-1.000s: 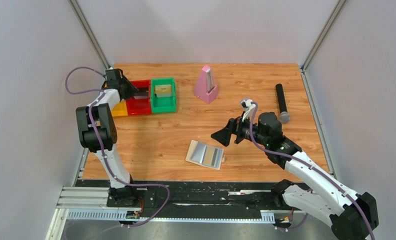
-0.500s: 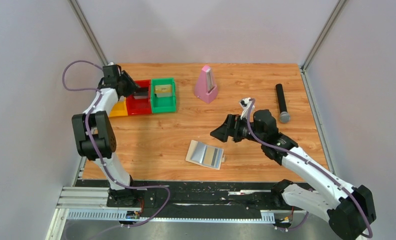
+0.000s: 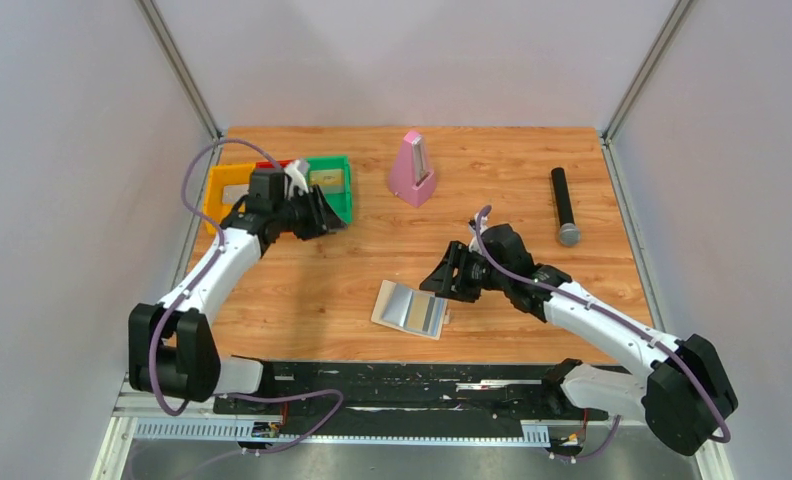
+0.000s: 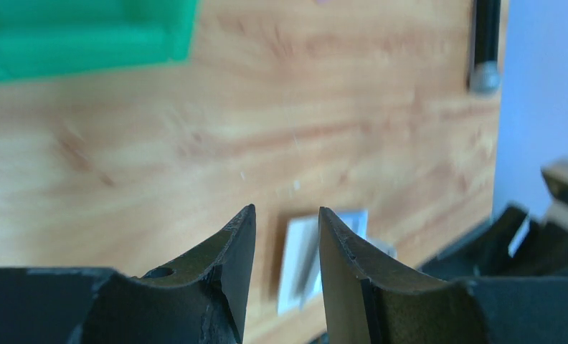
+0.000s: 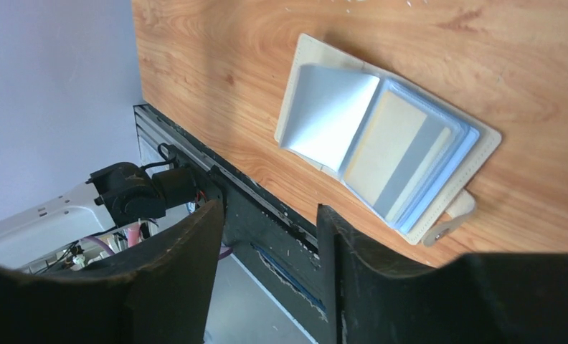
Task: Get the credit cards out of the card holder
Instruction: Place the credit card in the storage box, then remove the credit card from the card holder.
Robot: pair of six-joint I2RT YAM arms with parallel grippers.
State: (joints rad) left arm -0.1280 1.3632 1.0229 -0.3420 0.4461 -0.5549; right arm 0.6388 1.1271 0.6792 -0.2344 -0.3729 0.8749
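Note:
The card holder (image 3: 390, 301) lies spread open near the table's front edge, cream rim up, pale blue panels showing (image 5: 329, 111). A yellow-gold credit card (image 5: 384, 146) with a grey stripe sits in its right panel. My right gripper (image 3: 434, 282) hovers just right of the holder, above it. Its jaws (image 5: 270, 208) stand partly apart with nothing between them. My left gripper (image 3: 327, 222) is in front of the green bin, open and empty, pointing toward the holder (image 4: 299, 251).
Yellow (image 3: 222, 185) and green (image 3: 337, 175) bins stand at the back left, with the red one mostly behind my left arm. A pink metronome (image 3: 411, 168) stands at the back centre. A black microphone (image 3: 563, 205) lies at the right.
My left arm has swung away from the bins toward the table's middle. My right gripper has dropped closer to the card holder and narrowed its jaws.

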